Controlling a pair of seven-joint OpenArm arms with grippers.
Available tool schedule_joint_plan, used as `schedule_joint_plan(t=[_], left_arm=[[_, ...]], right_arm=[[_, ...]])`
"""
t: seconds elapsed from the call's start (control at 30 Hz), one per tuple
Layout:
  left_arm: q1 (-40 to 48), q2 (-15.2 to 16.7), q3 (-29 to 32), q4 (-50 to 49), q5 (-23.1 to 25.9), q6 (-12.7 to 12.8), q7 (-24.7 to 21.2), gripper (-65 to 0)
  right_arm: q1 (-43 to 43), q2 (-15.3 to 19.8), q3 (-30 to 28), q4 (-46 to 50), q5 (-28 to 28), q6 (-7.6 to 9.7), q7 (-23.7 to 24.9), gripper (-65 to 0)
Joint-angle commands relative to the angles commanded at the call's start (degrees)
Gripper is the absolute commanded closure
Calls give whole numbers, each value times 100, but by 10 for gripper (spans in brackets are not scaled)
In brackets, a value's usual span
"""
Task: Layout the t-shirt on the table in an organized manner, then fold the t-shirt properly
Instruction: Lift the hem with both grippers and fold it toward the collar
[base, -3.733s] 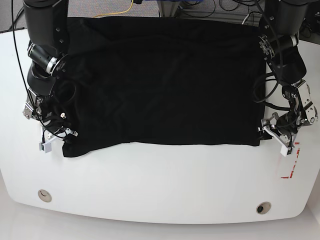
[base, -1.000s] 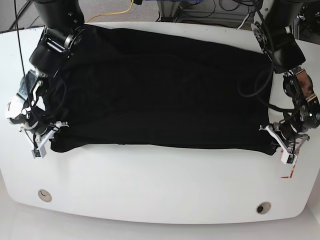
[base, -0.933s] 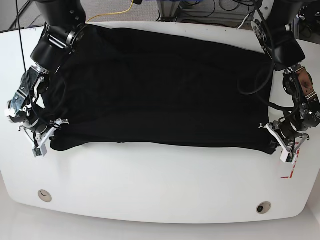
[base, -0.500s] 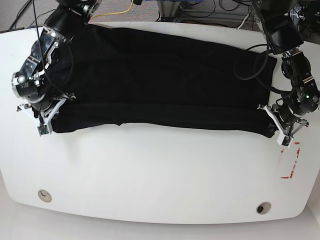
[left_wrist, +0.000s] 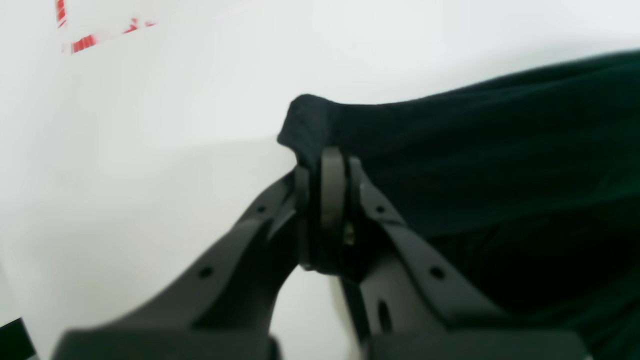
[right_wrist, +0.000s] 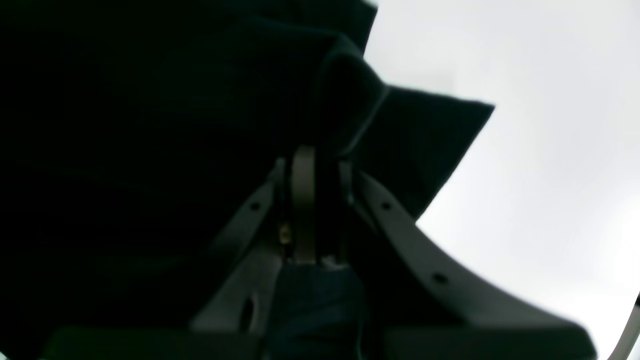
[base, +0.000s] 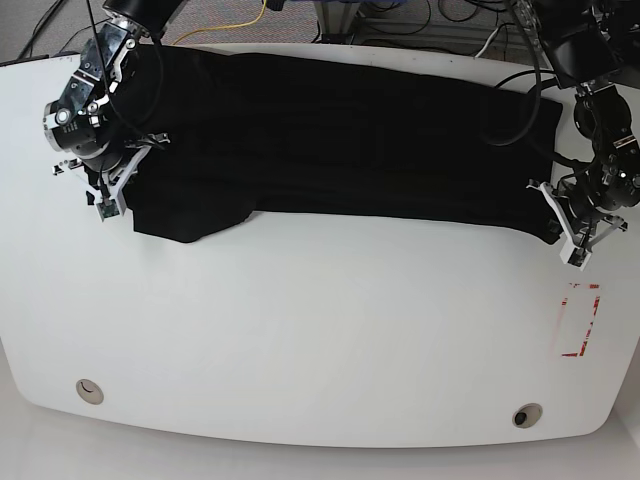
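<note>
Across the far part of the smooth white worktop spreads the black cloth T-shirt, its near edge fairly straight, one near corner hanging in a loose flap; the left tool and right tool pinch its near corners, fingers closed.

The left end effector is closed at the right of the base view, the right end effector closed at upper left, both angled inward and downward
</note>
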Motion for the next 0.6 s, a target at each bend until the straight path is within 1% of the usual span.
schedule_joint_plan(t=[0.07,0.1,0.17,0.27,0.37,0.4,0.43,0.53,0.6], left_arm=[[9,-9,0,0,9,0,79,0],[9,-18,0,0,9,0,114,-10],[35,-62,0,0,9,0,167,-67],[167,-167,9,0,9,0,185,-174],[220,-185,9,9,9,0,185,-267],[229,-185,9,9,9,0,185,-283],[237,-193,9,53,9,0,185,-319],[369,-308,9,123,9,0,185,-360],[440,-343,18,132,9,0,185,-361]], right_arm=[[-70,0,0,0,0,0,0,-27],[-97,0,0,0,0,0,0,-40],[-149,0,0,0,0,0,0,-90],[-246,0,0,0,0,0,0,-214],[-325,0,0,0,0,0,0,-341],[-352,0,0,0,0,0,0,-369],[-404,0,0,9,0,0,0,-430],[-510,0,18,18,0,0,0,-509],[-554,0,167,114,0,0,0,-523]])
